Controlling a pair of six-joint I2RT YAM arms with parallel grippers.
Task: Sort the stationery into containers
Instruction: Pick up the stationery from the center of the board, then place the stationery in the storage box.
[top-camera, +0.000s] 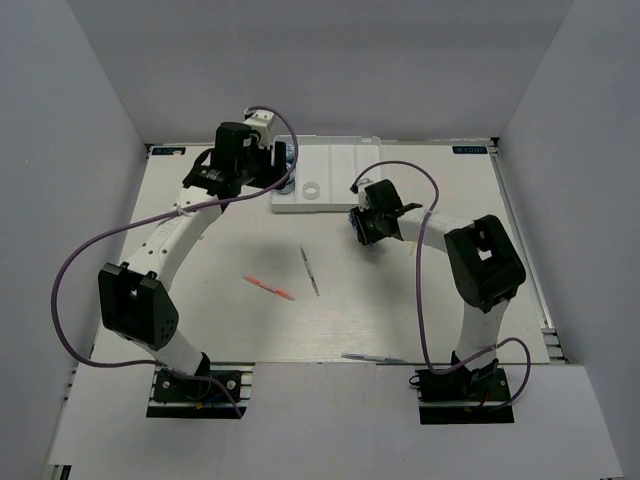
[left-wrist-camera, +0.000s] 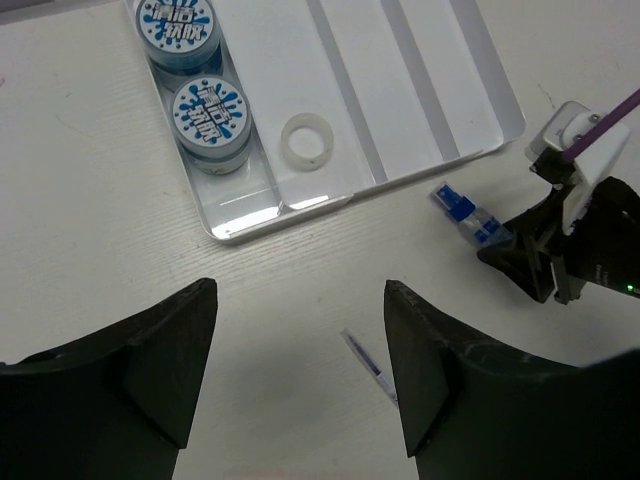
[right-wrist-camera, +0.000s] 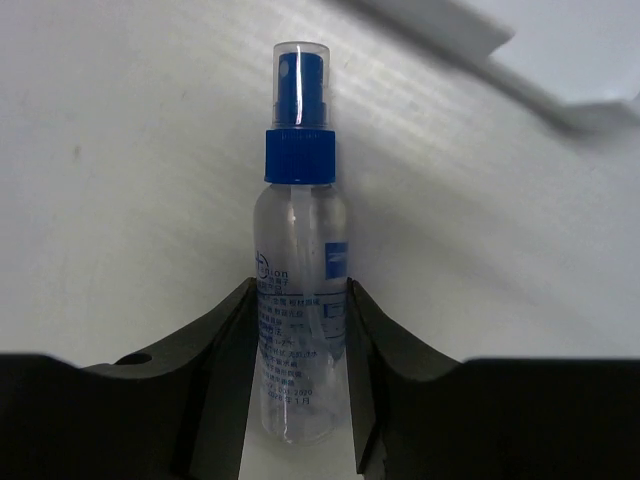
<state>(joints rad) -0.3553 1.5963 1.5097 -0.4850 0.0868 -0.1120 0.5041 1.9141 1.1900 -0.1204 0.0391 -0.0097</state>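
Observation:
The white four-compartment tray (top-camera: 345, 165) lies at the table's far middle. In the left wrist view two blue-and-white jars sit in the tray's (left-wrist-camera: 420, 90) end compartment and the white tape ring (left-wrist-camera: 307, 143) in the one beside it. My left gripper (left-wrist-camera: 300, 370) is open and empty, above the table just in front of the tray. My right gripper (right-wrist-camera: 298, 330) is shut on the clear blue-capped spray bottle (right-wrist-camera: 300, 250), low by the tray's near right side (top-camera: 365, 222). A grey pen (top-camera: 310, 270) and a pink pen (top-camera: 268, 288) lie mid-table.
Another thin pen (top-camera: 372, 357) lies near the table's front edge. The grey pen's tip (left-wrist-camera: 368, 365) shows beside my left gripper's right finger. The tray's corner (right-wrist-camera: 540, 60) is just beyond the bottle's cap. Grey walls enclose the table.

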